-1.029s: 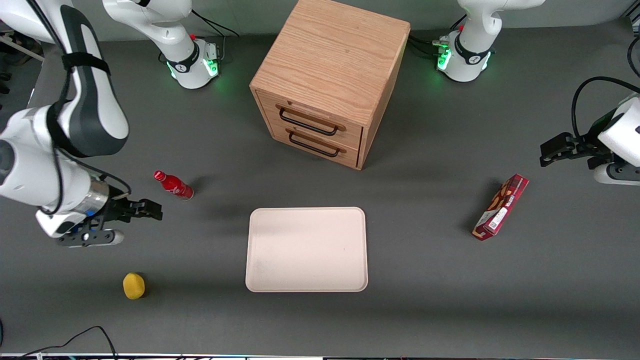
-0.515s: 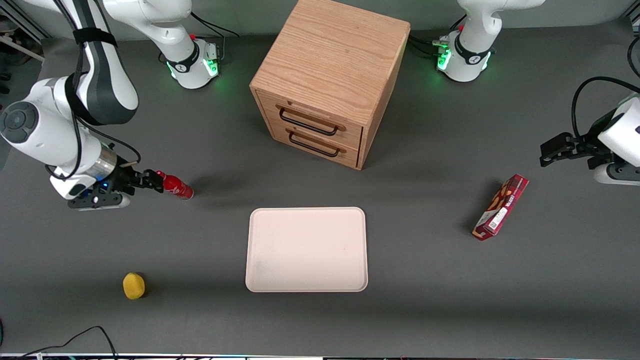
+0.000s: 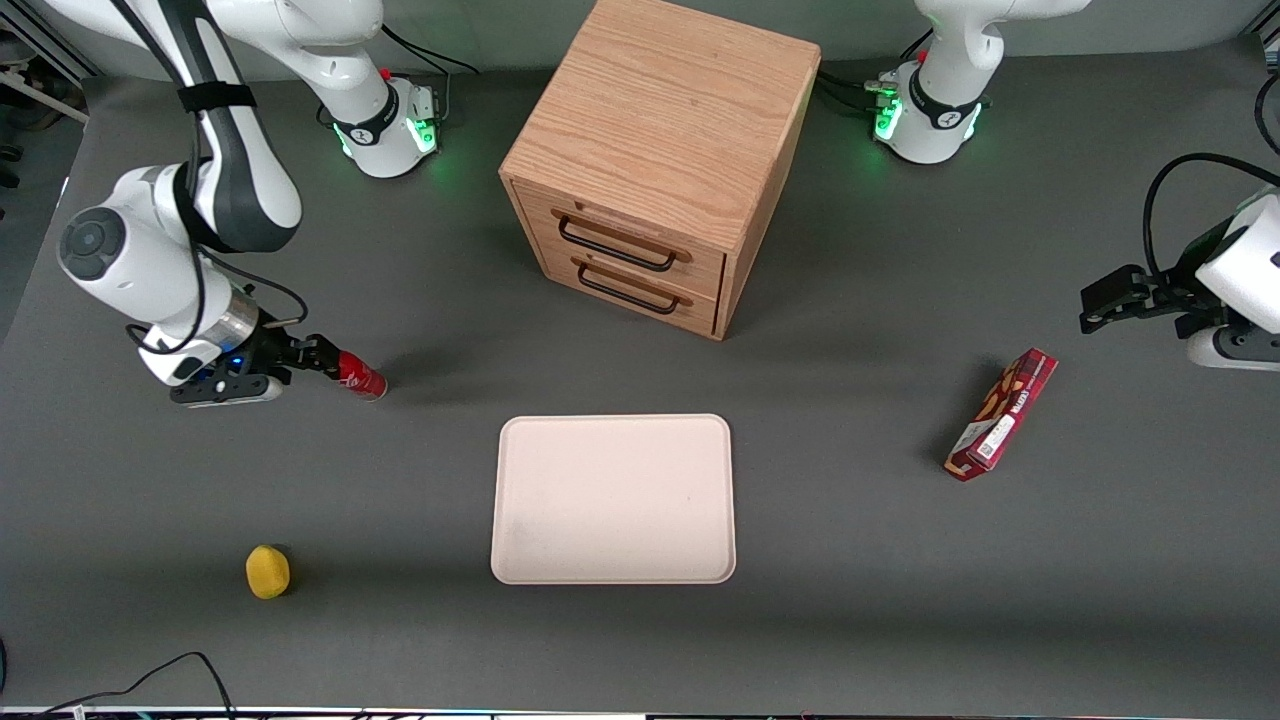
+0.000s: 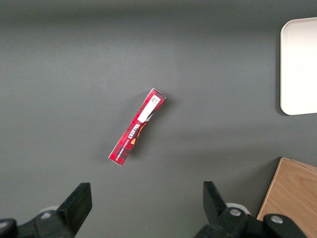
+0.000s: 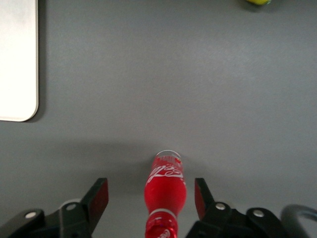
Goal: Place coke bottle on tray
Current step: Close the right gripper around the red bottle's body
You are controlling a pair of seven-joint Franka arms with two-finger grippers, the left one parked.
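Note:
The coke bottle (image 3: 361, 379) is small, glossy and red, and stands upright on the grey table toward the working arm's end. My right gripper (image 3: 325, 356) is low at the bottle's cap end, open, with one finger on each side of the neck and not touching it. In the right wrist view the bottle (image 5: 166, 182) stands between the open fingers of the gripper (image 5: 151, 194), cap toward the camera. The pale pinkish-beige tray (image 3: 613, 498) lies flat mid-table, nearer the front camera than the bottle; its corner shows in the right wrist view (image 5: 17, 59).
A wooden two-drawer cabinet (image 3: 660, 160) stands farther from the front camera than the tray. A long red snack box (image 3: 1002, 413) lies toward the parked arm's end. A yellow round object (image 3: 267, 571) sits nearer the front camera than the gripper.
My right gripper has moved away from the front camera and toward the bottle, and now straddles its cap end. The bottle has not moved.

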